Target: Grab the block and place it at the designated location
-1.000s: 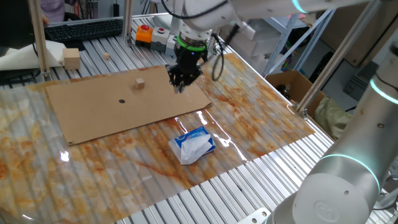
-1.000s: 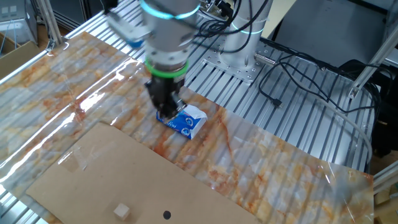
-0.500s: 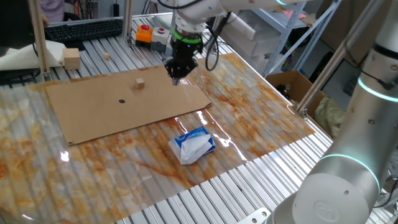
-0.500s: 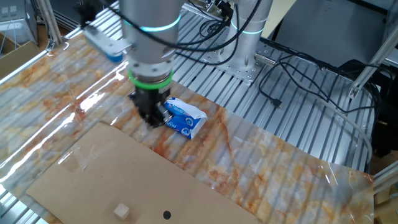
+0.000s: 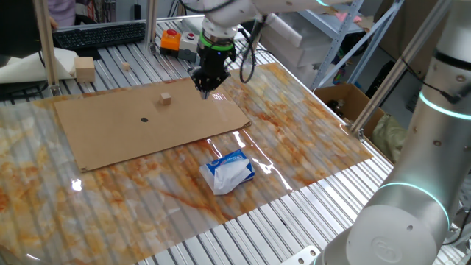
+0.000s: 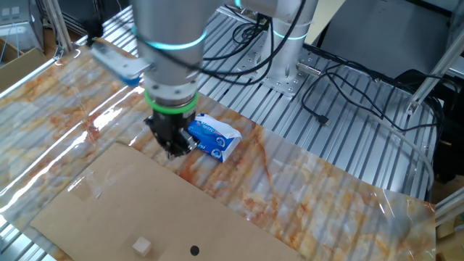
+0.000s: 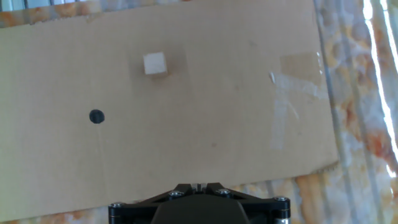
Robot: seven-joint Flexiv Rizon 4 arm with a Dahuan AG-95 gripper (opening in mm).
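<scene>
since a second ago our pincer (image 5: 205,91) has shifted toward 11 o'clock, off the cardboard (image 5: 118,136) onto its far edge; it is clenched. in one fixed view the block (image 5: 166,98) sits at its 9 o'clock, the black dot (image 5: 143,120) beyond. in the other fixed view the pincer (image 6: 172,150) hangs beside the tissue pack (image 6: 215,138) on the tabletop (image 6: 304,196). in the hand view the block (image 7: 155,63) lies at 1 o'clock of the dot (image 7: 96,116).
</scene>
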